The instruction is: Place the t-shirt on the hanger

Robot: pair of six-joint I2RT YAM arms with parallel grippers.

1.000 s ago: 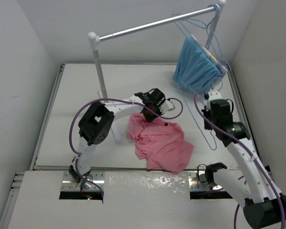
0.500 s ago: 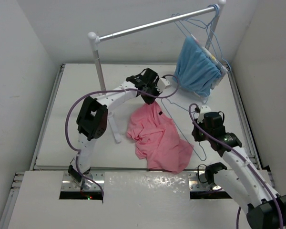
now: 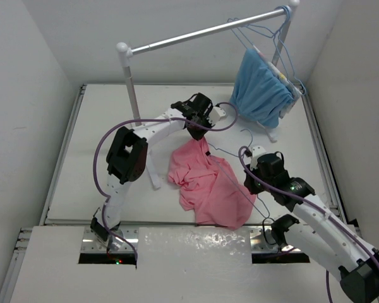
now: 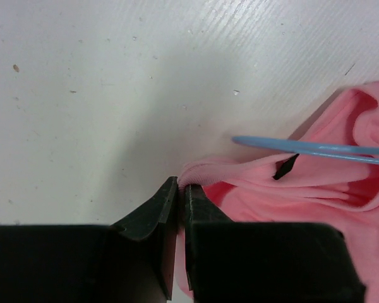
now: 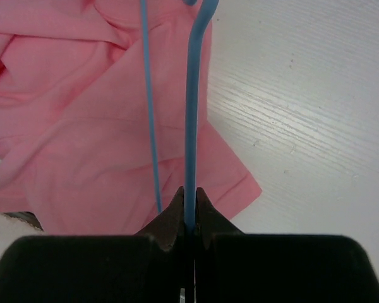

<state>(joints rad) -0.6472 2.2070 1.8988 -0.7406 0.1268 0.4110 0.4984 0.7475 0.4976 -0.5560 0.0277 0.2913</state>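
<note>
Salmon-pink t-shirt lying crumpled, left gripper pinching its collar edge, right gripper clamping pale-blue wire hanger reaching over the shirt.

No legible text or numbers anywhere, small dark label inside the t-shirt neck, unreadable

The top external camera looks down and forward from high at the near side, taking in the whole table. The left wrist camera peers past the left gripper, very near the t-shirt. The right wrist camera looks along the right gripper, close above the hanger. All three views share the t-shirt and the hanger
</note>
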